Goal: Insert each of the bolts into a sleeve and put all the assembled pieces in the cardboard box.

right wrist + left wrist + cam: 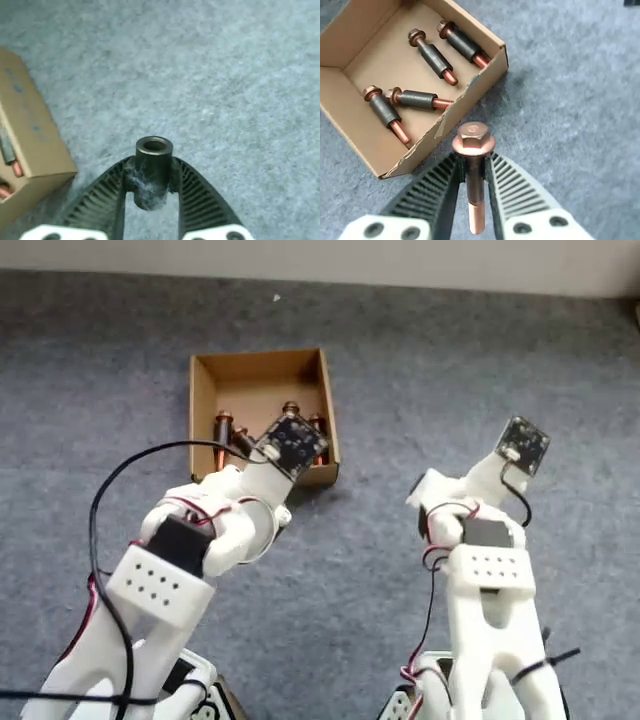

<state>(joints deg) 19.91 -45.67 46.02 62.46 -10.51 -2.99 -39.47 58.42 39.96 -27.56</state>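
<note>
My left gripper [473,162] is shut on a bare copper bolt [472,150], hex head away from the wrist, held above the carpet just outside the cardboard box [365,30]. Several assembled bolt-and-sleeve pieces [432,56] lie inside the box. My right gripper [152,170] is shut on a dark sleeve [152,160], bore end away from the wrist, over bare carpet with the box's corner [25,130] off to one side. In the high view the left arm [230,530] leans over the near edge of the box [200,410], and the right arm [480,540] stands well to its right.
Grey carpet [420,370] covers the whole table, with free room between the two arms and right of the box. A black cable [110,500] loops beside the left arm.
</note>
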